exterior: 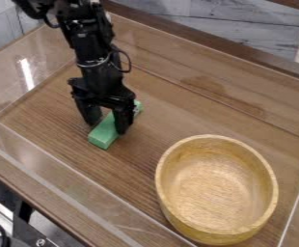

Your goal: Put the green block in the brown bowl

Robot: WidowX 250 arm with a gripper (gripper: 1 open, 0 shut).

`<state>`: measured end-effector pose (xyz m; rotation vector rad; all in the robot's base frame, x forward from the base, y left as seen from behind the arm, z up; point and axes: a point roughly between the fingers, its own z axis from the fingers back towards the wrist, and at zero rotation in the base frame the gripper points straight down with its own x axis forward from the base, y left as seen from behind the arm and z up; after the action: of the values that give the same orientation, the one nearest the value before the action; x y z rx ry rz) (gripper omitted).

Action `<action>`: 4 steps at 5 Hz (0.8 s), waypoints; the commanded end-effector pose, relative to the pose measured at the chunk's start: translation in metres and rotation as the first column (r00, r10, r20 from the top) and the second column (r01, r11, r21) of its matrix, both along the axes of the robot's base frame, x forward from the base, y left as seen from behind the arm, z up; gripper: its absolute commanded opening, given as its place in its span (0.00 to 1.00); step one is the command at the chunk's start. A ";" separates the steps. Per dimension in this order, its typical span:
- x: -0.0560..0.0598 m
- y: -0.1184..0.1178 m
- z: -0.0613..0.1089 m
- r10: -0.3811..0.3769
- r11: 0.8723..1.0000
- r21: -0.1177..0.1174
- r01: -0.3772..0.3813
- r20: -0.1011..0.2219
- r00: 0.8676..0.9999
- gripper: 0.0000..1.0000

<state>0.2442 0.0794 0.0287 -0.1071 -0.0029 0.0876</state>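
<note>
Light-brown wooden bowl [218, 190] nearest on the wooden surface [152, 96], green block [110, 131] lying behind it toward the left, outside the bowl, black fingers [103, 117] spread wide around the block, whether gripping it I cannot tell.

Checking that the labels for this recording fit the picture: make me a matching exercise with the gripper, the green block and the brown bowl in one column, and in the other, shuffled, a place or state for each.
Things:
1. gripper
2. green block
3. brown bowl

Places or states:
A. lying on the wooden table, partly hidden from the camera
B. nothing in it, its inside open to view
C. at the block, its jaws apart

Right pairs: 1-C, 2-A, 3-B
</note>
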 end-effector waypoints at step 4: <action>0.016 0.003 0.008 0.016 1.000 0.007 -0.016 0.036 0.999 1.00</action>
<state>0.2476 0.0802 0.0252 -0.1170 0.0106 0.1116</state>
